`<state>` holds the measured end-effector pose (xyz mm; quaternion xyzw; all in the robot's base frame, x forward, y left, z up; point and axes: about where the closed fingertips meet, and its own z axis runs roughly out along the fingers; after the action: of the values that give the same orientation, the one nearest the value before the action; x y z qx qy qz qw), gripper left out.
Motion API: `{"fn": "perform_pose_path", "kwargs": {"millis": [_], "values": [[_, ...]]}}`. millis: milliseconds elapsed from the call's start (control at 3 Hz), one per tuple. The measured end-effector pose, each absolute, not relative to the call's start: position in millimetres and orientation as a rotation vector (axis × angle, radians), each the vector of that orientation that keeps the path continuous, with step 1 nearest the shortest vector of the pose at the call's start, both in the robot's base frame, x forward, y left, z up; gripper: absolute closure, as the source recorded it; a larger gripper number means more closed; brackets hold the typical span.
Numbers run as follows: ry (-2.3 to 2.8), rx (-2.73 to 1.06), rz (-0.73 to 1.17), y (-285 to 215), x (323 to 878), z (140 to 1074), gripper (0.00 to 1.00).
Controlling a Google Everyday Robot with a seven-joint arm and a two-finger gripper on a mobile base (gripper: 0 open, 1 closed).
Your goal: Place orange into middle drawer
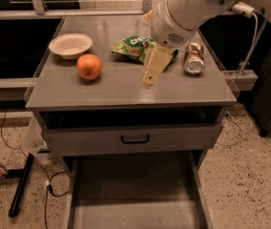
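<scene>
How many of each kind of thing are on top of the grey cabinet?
Fruit: 1, the orange
Dishes: 1, the white bowl
Snack bags: 1, the green bag
Cans: 1, the metal can
Total: 4
The tool hangs above the cabinet top, between the orange and the metal can.
</scene>
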<state>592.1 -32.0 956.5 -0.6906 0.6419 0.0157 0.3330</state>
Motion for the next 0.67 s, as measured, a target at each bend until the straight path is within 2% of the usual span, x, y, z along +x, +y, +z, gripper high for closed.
{"fn": "perform_pose_path", "kwargs": {"millis": [667], "values": [[1.625, -1.785, 0.1, -19, 616, 933, 0.0]]}}
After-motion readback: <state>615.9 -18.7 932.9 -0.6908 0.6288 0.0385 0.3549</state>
